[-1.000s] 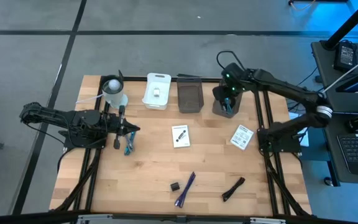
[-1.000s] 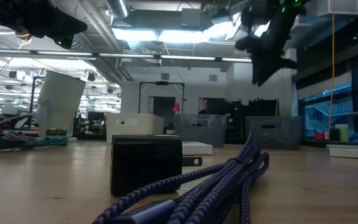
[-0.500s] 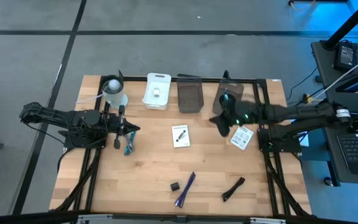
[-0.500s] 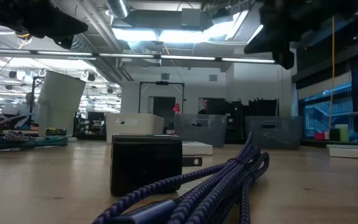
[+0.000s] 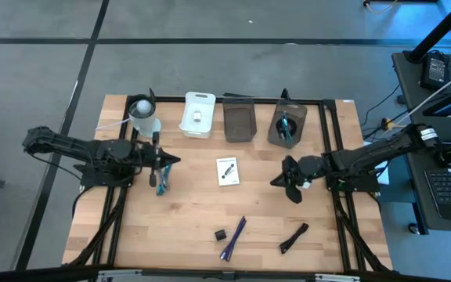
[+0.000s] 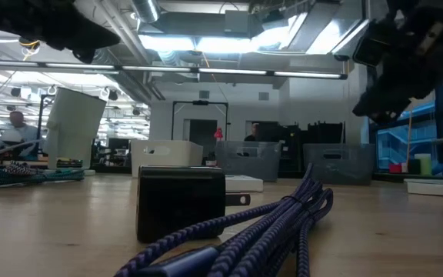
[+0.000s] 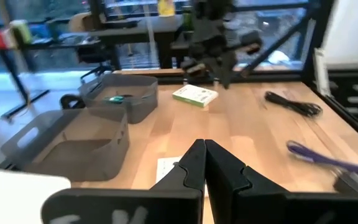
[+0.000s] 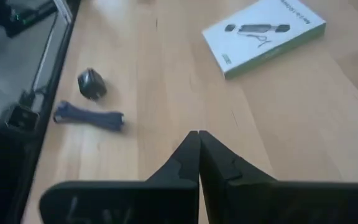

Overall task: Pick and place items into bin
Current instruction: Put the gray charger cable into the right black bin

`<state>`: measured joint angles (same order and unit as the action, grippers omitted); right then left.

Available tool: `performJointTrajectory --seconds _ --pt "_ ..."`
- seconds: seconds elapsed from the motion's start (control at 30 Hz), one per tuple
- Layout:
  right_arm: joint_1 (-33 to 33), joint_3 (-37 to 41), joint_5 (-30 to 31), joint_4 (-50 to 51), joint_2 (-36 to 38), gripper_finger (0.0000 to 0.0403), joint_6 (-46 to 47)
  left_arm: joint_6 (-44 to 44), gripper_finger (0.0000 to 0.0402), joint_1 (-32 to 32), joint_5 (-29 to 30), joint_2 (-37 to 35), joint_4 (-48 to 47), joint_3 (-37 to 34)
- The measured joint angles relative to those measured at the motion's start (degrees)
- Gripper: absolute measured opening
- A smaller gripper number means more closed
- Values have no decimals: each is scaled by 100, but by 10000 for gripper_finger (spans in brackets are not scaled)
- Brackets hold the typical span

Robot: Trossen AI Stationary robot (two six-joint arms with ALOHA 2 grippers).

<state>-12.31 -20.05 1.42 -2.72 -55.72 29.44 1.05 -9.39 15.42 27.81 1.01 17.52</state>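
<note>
Now that the right gripper (image 5: 290,181) has swung away from the grey bin (image 5: 286,125), fingers pinched together and empty, a teal cable (image 5: 283,128) lies inside it, while the left gripper (image 5: 160,162), also closed, waits far off.

- left arm (image 5: 77,149): dark, near-black segmented links, matte finish, thin black cables looped along the joints
- left gripper (image 5: 163,163): black, two slim tapered fingers; in the left wrist view the fingers (image 7: 194,165) are flat-sided wedge shapes meeting at a point, mounted on a wide black crossbar
- right arm (image 5: 366,157): same dark build, long slender forearm link, one pale grey-white band near the elbow joint
- right gripper (image 5: 290,180): black, bulky wrist block; in the right wrist view the jaws are two matte black wedges pressed edge to edge, on a broad black bar
</note>
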Motion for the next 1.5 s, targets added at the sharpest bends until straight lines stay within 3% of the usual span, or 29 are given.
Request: performJointTrajectory --seconds 0.2,0.43,0.53,0.67,0.93,1.17,1.5 --pt "-1 60 4 7 9 2 -616 512 2 0 302 680 14 318" --pt "-1 61 1 264 11 2 -1024 1005 2 0 365 1728 -800 1398" --pt "-1 61 1 516 11 2 -977 2169 2 0 742 2173 -1754 1978" --pt "-1 61 -1 975 11 4 -741 4497 3 122 1180 2633 -3360 2653" --pt "-1 61 -6 1191 11 4 -1187 8032 4 356 794 2924 -5461 2844" --pt "-1 61 -158 1191 13 5 -1364 9136 32 356 545 3109 -6407 2844" --pt "-1 61 -163 1152 13 5 -1361 9998 110 356 486 3653 -6535 2820"
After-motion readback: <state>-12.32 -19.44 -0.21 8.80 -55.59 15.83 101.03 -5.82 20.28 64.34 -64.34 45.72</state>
